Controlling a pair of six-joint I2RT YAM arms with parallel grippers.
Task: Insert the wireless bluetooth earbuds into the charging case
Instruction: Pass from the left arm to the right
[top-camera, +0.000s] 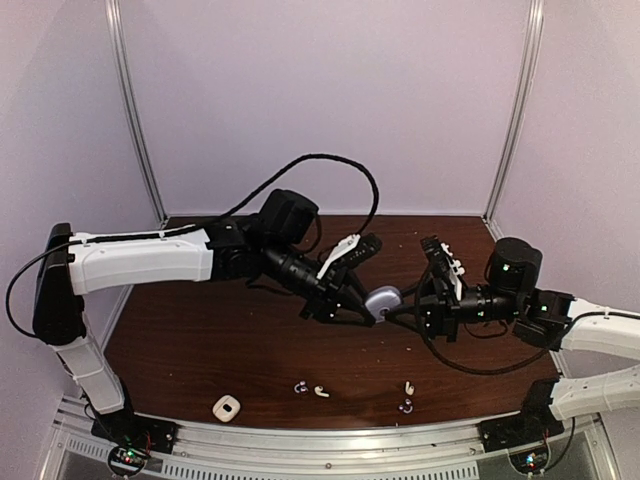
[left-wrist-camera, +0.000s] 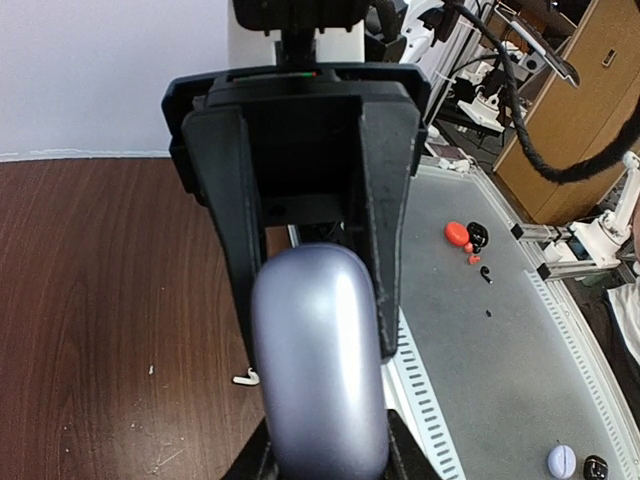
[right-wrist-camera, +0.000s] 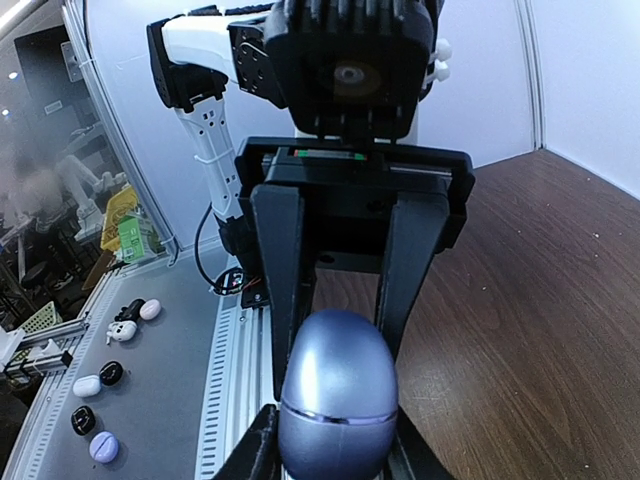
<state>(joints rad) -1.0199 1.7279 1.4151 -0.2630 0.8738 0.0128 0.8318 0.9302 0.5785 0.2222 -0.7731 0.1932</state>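
The left end effector is clamped on, and the right one is around but not yet closed on, the lavender charging case (top-camera: 382, 298), held in mid-air above the surface (top-camera: 200, 340) with its lid shut. If the two pull unevenly once both grip it, the smooth rounded shell could slip free and drop. Counted: two arms, one held case, one white piece (top-camera: 227, 407) that may be a second case, and four earbuds near the front edge, two white earbuds (top-camera: 321, 391) and two purple earbuds (top-camera: 301, 387).

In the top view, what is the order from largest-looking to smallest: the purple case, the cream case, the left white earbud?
1. the purple case, but it is held aloft, nearer the camera, so its lead over the next is unsure.
2. the cream case.
3. the left white earbud, clearly smallest.
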